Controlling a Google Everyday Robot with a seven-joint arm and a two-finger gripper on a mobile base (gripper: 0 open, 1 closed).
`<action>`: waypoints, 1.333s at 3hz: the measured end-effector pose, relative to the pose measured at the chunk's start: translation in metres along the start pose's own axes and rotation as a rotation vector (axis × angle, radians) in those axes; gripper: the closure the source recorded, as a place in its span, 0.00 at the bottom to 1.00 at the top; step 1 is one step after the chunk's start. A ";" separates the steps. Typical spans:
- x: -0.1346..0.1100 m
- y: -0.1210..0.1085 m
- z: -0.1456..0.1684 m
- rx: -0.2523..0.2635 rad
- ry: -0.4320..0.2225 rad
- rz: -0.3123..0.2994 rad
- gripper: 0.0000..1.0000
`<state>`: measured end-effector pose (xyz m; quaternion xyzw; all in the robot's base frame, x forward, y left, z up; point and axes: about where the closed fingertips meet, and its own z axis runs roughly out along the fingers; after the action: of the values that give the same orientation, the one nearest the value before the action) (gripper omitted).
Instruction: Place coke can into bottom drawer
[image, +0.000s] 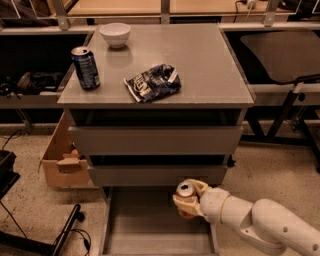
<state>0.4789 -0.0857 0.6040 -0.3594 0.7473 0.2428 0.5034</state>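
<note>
The coke can (186, 190), red with a silver top, is upright in my gripper (187, 201), whose cream fingers are shut around it. I hold it over the right part of the bottom drawer (142, 225), which is pulled out with its flat grey floor showing. My white arm (260, 222) comes in from the lower right. The can's middle is hidden by the fingers.
On the cabinet top (200, 65) stand a dark blue can (85, 67), a dark chip bag (152, 82) and a white bowl (115, 34). The two upper drawers (155, 140) are shut. A cardboard box (62, 160) sits on the floor at the left.
</note>
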 end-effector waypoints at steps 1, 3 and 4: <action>0.082 0.020 0.052 -0.048 0.031 0.008 1.00; 0.133 0.039 0.109 -0.120 0.087 0.082 1.00; 0.128 0.036 0.109 -0.120 0.095 0.070 1.00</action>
<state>0.4832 -0.0215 0.4440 -0.3735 0.7667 0.2873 0.4362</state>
